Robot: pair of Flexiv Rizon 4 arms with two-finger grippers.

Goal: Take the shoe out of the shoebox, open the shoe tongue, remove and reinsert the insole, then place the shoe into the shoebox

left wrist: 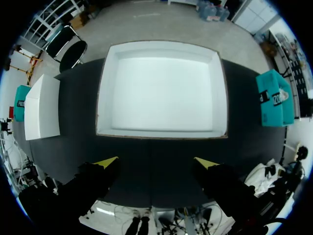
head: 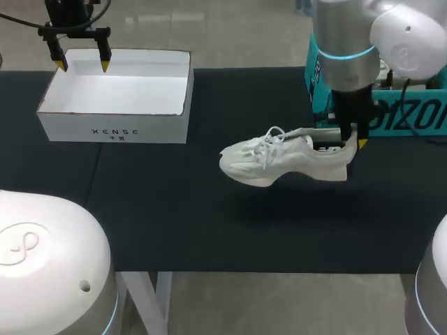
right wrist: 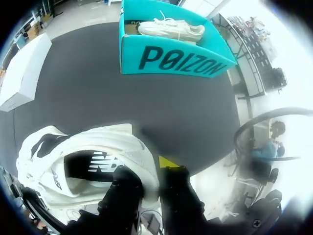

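Observation:
A white sneaker [head: 279, 158] hangs a little above the black table mat, toe towards the left. My right gripper [head: 351, 142] is shut on its heel collar, one finger inside and one outside. The right wrist view shows the same grip [right wrist: 149, 171] on the sneaker [right wrist: 83, 149], whose dark insole shows inside. An empty white shoebox [head: 115, 129] stands at the far left. My left gripper [head: 82, 64] hovers open over its back edge. From the left wrist the bare box floor [left wrist: 161, 90] lies ahead of the open gripper [left wrist: 156, 162].
A teal shoebox [head: 408, 115] stands at the far right behind the held sneaker; in the right wrist view this teal box [right wrist: 176, 61] holds a second white shoe [right wrist: 168, 29]. A white lid [left wrist: 41, 105] lies beside the white box. Bare mat spreads across the middle and front.

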